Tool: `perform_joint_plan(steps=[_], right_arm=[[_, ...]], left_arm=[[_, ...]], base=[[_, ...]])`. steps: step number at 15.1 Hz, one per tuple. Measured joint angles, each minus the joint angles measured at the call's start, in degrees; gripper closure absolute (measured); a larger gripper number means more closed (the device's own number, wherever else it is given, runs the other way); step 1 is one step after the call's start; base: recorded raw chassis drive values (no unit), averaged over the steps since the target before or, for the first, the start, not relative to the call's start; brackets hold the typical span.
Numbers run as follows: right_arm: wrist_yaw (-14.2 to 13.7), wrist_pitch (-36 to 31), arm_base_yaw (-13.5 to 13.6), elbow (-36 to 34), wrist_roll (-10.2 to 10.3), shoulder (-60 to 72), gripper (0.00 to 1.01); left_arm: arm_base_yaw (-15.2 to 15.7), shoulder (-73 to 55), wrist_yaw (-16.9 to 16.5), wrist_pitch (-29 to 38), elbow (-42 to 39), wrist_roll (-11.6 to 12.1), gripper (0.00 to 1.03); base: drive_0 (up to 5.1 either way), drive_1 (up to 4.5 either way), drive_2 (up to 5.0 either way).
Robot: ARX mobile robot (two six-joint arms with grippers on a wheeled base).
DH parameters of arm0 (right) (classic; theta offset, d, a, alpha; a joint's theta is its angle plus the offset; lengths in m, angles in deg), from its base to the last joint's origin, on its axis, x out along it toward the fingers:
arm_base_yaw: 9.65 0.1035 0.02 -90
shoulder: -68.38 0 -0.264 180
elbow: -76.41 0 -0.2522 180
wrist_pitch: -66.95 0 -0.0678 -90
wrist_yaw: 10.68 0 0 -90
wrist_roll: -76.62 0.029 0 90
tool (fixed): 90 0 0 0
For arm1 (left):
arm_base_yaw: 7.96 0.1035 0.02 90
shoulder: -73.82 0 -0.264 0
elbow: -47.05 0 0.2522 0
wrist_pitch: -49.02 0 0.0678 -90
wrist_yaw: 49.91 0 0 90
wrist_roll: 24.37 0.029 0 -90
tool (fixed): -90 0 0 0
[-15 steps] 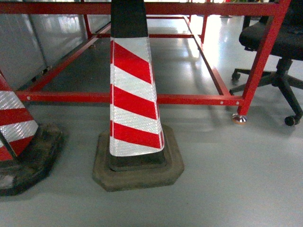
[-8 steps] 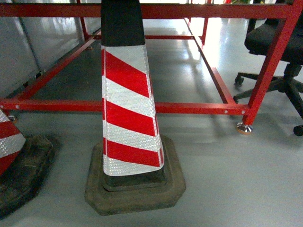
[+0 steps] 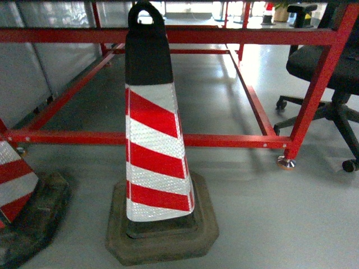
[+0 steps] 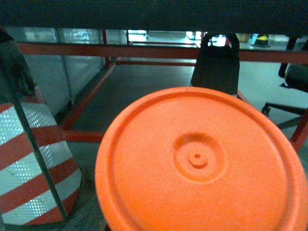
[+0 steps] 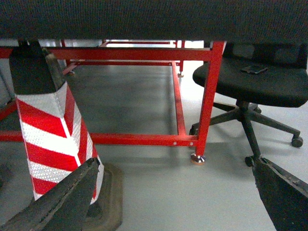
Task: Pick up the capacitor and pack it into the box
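cone [image 3: 154, 145] unmoved, top visible.

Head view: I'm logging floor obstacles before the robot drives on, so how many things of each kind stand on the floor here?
Striped traffic cones: 3, one centre, one cut off at the left edge, one far back at the top right
Red metal frames: 1
Black office chairs: 1
Plant pots: 1
Total: 6
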Motion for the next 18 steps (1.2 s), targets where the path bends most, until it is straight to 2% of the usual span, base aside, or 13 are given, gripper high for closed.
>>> perform_joint_plan(steps=[18], right_arm=[[0.0,-0.1,0.0,0.0,-0.1,0.0,0.03]], left_arm=[[0.0,0.0,0.0,0.0,0.0,0.5,0.59]], base=[[0.0,0.0,0.0]])
